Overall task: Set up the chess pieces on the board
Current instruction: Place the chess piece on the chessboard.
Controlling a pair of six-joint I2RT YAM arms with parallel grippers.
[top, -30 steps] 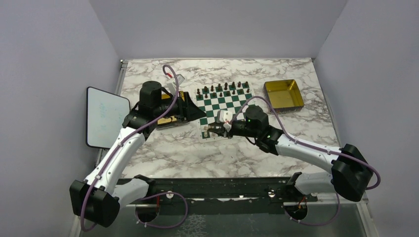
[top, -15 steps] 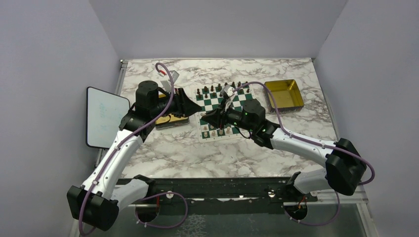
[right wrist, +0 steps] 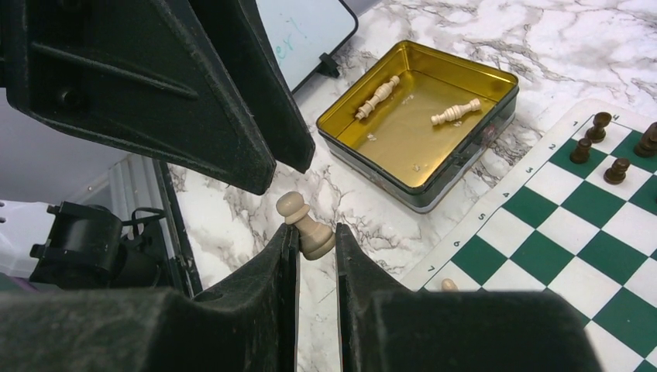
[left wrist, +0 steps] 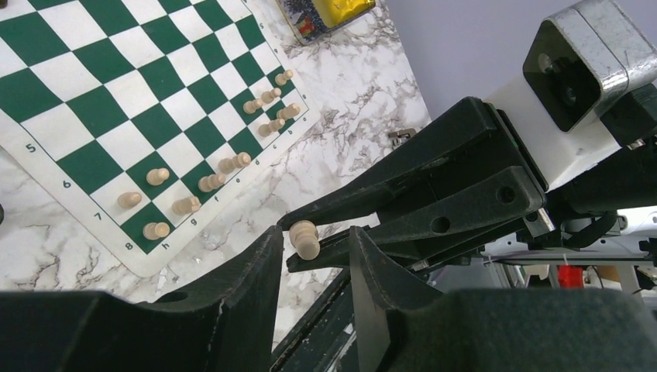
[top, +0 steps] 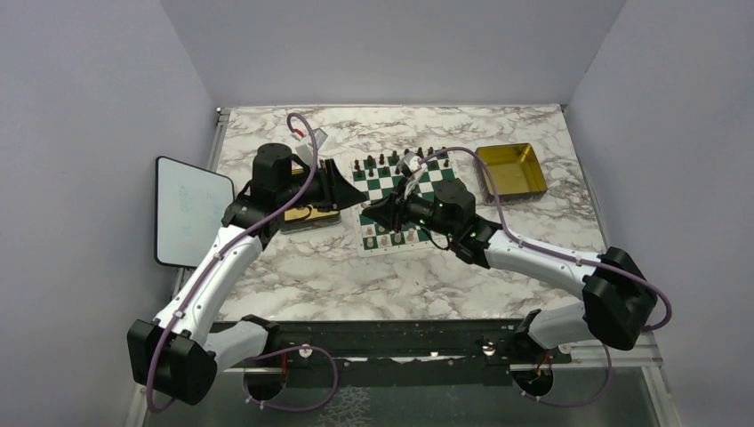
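My right gripper [right wrist: 314, 230] is shut on a cream pawn [right wrist: 306, 226], pinched by its base with the head sticking out past the fingertips. It hangs above the marble just off the left edge of the board [top: 405, 191]. My left gripper [left wrist: 314, 236] faces it, tip to tip. Its jaws are open, with the pawn [left wrist: 306, 239] just beyond the tips. Several cream chess pieces [left wrist: 201, 182] stand in two rows at the board's [left wrist: 116, 101] near edge. Dark pieces [top: 400, 160] line the far edge.
A gold tray [right wrist: 496, 97] lies left of the board and holds two cream pieces [right wrist: 378, 97] on their sides. Another gold tray [top: 509, 169] sits at the board's right. A white tablet [top: 187, 209] stands at the table's left edge.
My right gripper lifted from the board's near-left corner and swung left with the pawn to meet the left gripper. The left jaws have narrowed but are not yet around the pawn.
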